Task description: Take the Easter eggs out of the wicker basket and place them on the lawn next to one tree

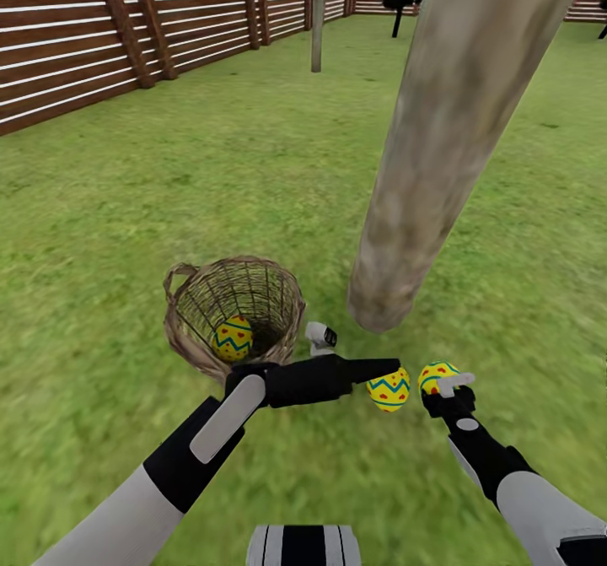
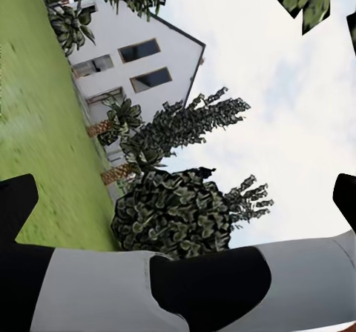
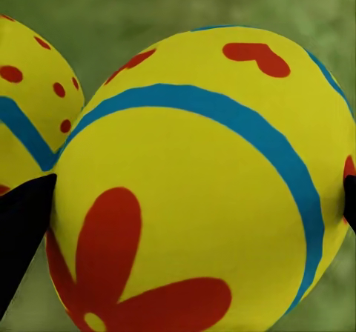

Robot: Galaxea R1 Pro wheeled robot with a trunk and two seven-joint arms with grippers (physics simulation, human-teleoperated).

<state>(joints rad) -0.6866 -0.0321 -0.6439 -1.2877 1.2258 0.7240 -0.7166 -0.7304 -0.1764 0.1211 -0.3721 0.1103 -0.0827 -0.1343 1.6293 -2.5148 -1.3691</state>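
By tree [image 1: 455,153] | R tool [image 1: 445,390] grips egg [image 1: 435,375] | L tool unclear | fence [image 1: 76,51] behind

tree [image 1: 455,144] crown cut off, 1 basket [image 1: 234,313] egg [image 1: 233,337] half hidden

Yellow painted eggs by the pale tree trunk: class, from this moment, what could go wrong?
1. The right gripper sits at one yellow painted egg that appears to touch a second egg; releasing or withdrawing may knock either rolling from the pale grey-tan trunk.
2. A third egg remains deep in the brown wicker basket; reaching in could tip it.
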